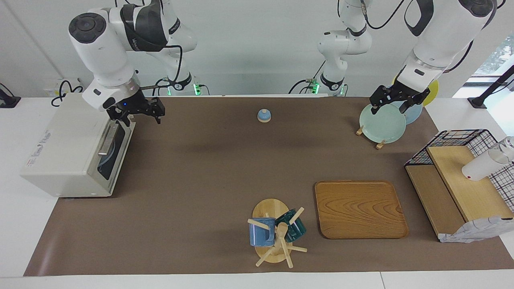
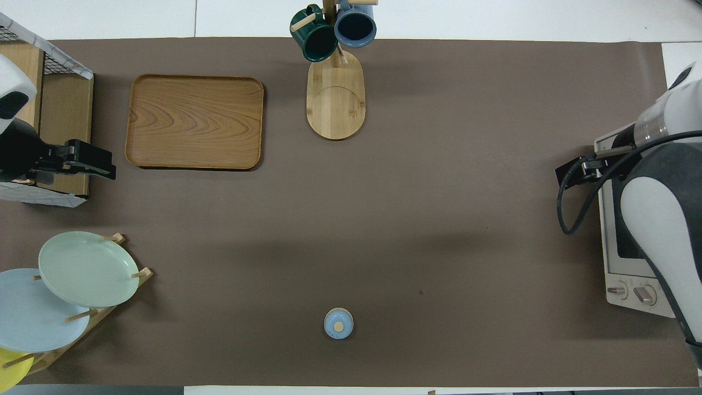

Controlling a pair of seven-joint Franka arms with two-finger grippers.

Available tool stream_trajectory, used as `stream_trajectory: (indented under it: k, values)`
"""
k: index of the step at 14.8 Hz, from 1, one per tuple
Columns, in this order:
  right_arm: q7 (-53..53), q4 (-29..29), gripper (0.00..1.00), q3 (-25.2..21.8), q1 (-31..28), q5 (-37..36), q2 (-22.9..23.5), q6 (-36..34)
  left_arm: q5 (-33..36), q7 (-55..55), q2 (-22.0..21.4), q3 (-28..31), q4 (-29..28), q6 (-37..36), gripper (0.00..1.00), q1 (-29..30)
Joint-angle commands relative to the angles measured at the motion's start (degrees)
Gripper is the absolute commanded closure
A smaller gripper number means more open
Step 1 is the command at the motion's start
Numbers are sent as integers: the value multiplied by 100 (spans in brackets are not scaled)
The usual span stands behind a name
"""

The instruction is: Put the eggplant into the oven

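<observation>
The off-white oven stands at the right arm's end of the table, its dark glass door shut with the bar handle on the front. In the overhead view only part of the oven shows under the right arm. My right gripper hangs open and empty just above the door's upper edge, close to the handle; from above this right gripper sits in front of the oven. My left gripper is open and empty high over the table. The eggplant is out of view.
A plate rack with pale green and blue plates stands toward the left arm's end. A black wire basket with wooden shelves holds a white cup. A wooden tray, a mug tree and a small blue knob lie mid-table.
</observation>
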Motion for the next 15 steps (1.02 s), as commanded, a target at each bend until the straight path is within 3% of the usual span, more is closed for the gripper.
stream_trajectory:
  k: [1, 12, 15]
  values:
    - [16, -129, 0, -25, -245, 163, -78, 89, -32, -53, -19, -65, 8, -50, 0, 78]
    - [-81, -340, 0, -358, -237, 172, -289, 185, -32, -53, -19, -65, -1, -50, 0, 87]
    - [-150, -139, 0, -551, -202, 102, -394, 185, -32, -53, -19, -65, -1, -50, 0, 78]
